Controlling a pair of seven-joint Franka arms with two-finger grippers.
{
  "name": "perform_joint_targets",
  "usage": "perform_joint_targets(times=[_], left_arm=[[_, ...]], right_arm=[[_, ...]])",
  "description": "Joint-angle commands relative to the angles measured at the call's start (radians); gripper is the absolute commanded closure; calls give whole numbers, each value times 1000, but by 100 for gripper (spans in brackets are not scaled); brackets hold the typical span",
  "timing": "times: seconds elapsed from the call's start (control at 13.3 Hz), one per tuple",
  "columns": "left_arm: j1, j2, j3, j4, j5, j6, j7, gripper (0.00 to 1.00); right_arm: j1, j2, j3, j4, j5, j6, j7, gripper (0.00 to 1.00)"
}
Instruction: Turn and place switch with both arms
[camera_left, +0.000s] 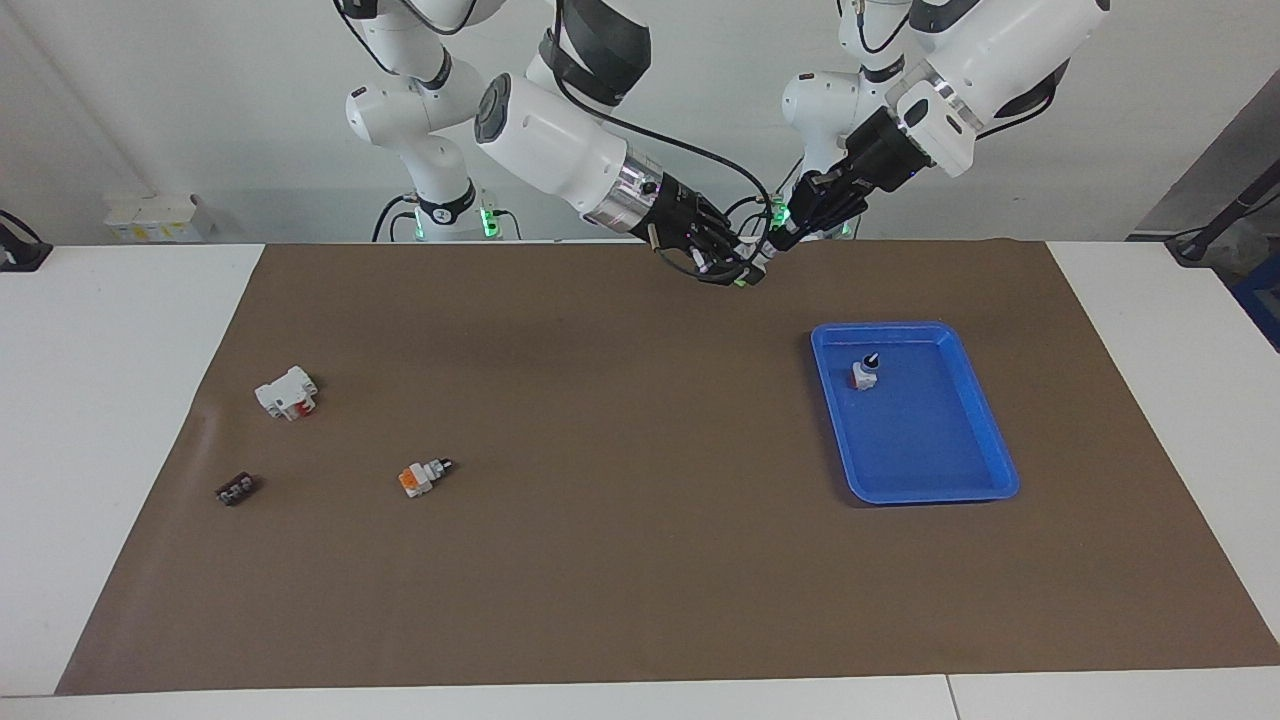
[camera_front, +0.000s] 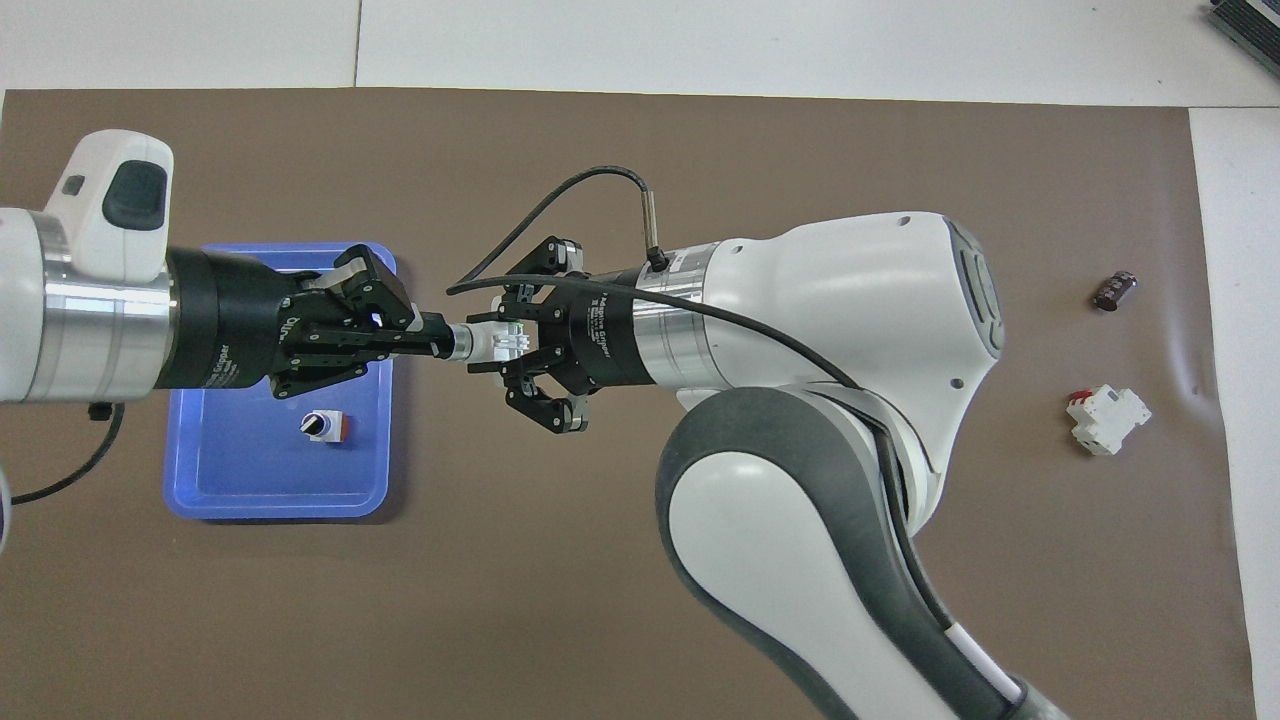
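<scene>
Presently the small white selector switch with a bright green block at one end (camera_front: 497, 341) hangs in the air between both grippers, over bare brown mat just beside the tray. The right gripper's (camera_front: 520, 345) fingers are clamped on the white-and-green body end. The left gripper's (camera_front: 440, 340) fingers are closed on the opposite, knob end. In my judgement this is the turning step: one arm steadies the body while the other twists the knob, which accounts for the two grippers meeting nose to nose in one line. In the facing view the same meeting point (camera_left: 750, 268) sits well above the brown paper-like mat (camera_left: 640, 560) covering the white worktop (camera_left: 100, 420).

The shallow blue plastic tray (camera_left: 985, 430), toward the left arm's end, holds one like switch with a red base and black knob (camera_left: 865, 372), standing upright; the rest of the tray is bare.

Toward the right arm's end lie three loose parts, well apart: a white block with red detail (camera_left: 287, 392), a switch with an orange end (camera_left: 423, 477) and a small dark component (camera_left: 236, 489).
</scene>
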Motion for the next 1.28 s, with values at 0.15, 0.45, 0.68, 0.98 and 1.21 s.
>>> perform_joint_targets(times=[0.15, 0.45, 0.68, 0.98, 1.21], left_arm=[[-16, -26, -28, 4, -22, -46, -295, 100], [-16, -26, -30, 4, -28, -45, -480, 100], [-16, -26, -40, 6, -60, -42, -629, 100], [-8, -27, -42, 3, -62, -51, -763, 100], [-5, -33, -40, -9, -60, -62, -766, 100]], right_arm=[[-11, 13, 6, 14, -5, 18, -15, 100], [-14, 10, 8, 11, -5, 17, -15, 100], [-14, 10, 8, 11, -5, 14, -15, 100], [-14, 8, 8, 11, -5, 9, -11, 100], [-14, 8, 8, 11, -5, 9, -11, 100]])
